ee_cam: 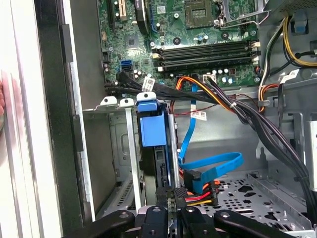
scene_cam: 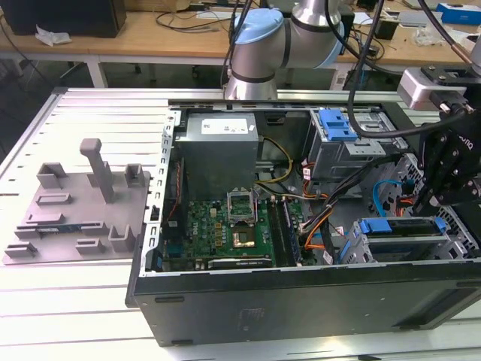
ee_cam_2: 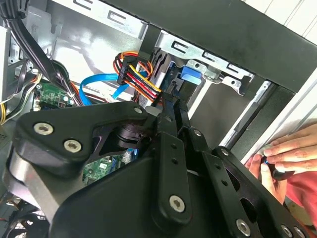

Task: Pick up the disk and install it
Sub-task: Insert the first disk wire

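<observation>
The disk stands on edge in the metal drive cage at the case's front corner, its blue frame showing along its edge. In the exterior view the disk lies in the cage at the exterior view's right. My gripper is at the disk's near end, fingers drawn together most likely with something between them. Whether the tips touch the disk I cannot tell. In the second wrist view the gripper points at the blue frame. The black gripper body hangs over the cage.
Blue data cables and an orange-red power plug lie right beside the disk. The motherboard fills part of the case floor. A grey moulded tray sits on the table at the exterior view's left. A person's hand rests outside the case wall.
</observation>
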